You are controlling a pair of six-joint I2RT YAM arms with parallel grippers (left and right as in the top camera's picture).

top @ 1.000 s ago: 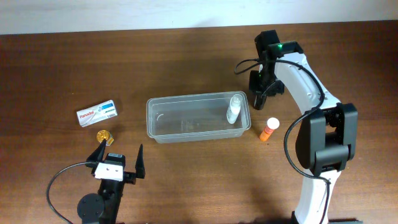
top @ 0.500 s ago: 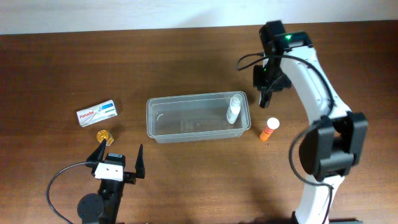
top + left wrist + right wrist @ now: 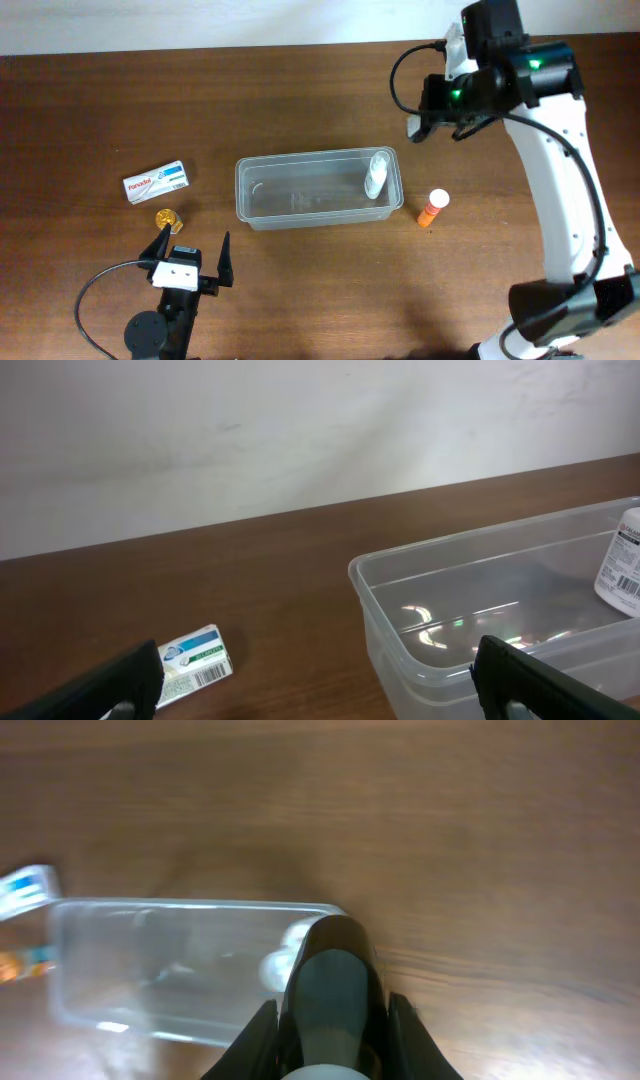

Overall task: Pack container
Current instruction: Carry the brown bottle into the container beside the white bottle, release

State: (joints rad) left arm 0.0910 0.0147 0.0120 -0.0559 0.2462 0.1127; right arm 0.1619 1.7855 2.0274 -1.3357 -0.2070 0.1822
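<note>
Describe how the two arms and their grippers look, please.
The right arm has white links, black joints, a green light and a looping black cable. The left gripper has a white block, black pointed fingers and its own black cable.

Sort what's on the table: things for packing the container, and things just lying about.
Job: container; white bottle, already inside it; orange tube; medicine box; small gold item, likely.
Lying about: nothing evident, only the left arm's black cable.

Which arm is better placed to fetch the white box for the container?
Left, probably: the left tool, open, sits near the white box on that side of the container; the right tool is shut beyond the opposite end.
</note>
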